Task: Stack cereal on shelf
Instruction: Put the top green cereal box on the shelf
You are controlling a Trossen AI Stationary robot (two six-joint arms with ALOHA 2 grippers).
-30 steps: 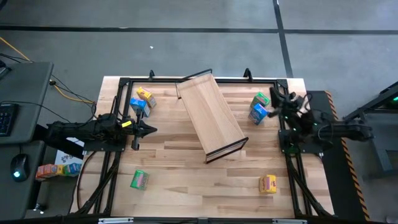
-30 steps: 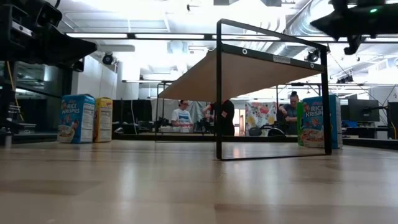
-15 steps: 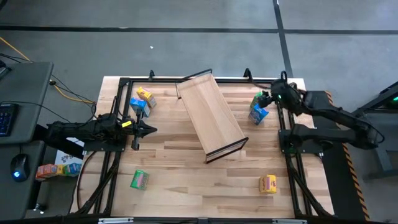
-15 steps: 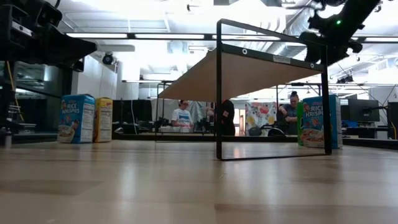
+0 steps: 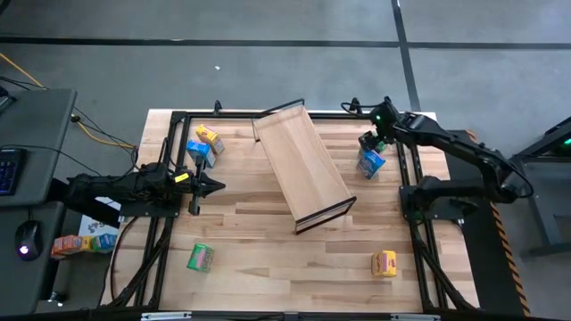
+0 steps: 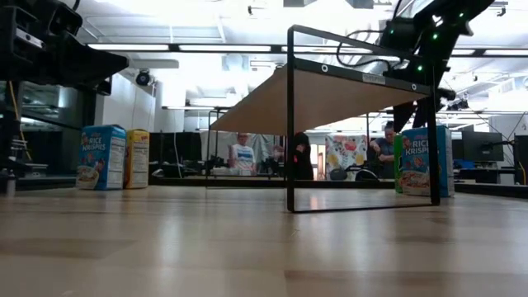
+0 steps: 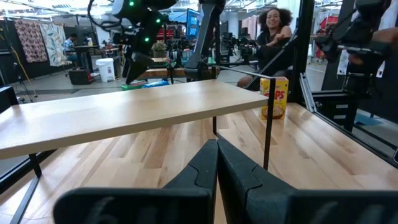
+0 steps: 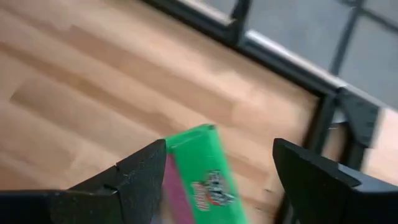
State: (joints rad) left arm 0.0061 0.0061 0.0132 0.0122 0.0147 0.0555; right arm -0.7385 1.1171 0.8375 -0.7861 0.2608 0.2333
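Observation:
The shelf (image 5: pixel 299 169), a light-wood board on a thin dark frame (image 6: pixel 363 124), stands at an angle mid-table. My right gripper (image 8: pixel 217 168) is open over the far right of the table, its fingers on either side of a green cereal box (image 8: pixel 199 177) that stands closer to one finger. A blue box (image 5: pixel 371 162) stands right beside it. Another blue box (image 5: pixel 198 150) and a yellow one (image 5: pixel 209 135) stand at the far left. A green box (image 5: pixel 200 258) lies near left, a yellow one (image 5: pixel 384 264) near right. My left gripper (image 5: pixel 214 185) waits shut, left of the shelf.
A dark metal frame (image 5: pixel 178 116) runs around the tabletop's edges. The bare wood in front of the shelf (image 5: pixel 285 267) is free. People sit in the room beyond the table (image 6: pixel 241 153).
My right arm has unfolded from its place at the table's right edge. Its gripper has come lower and tipped down, and now stands over the green box.

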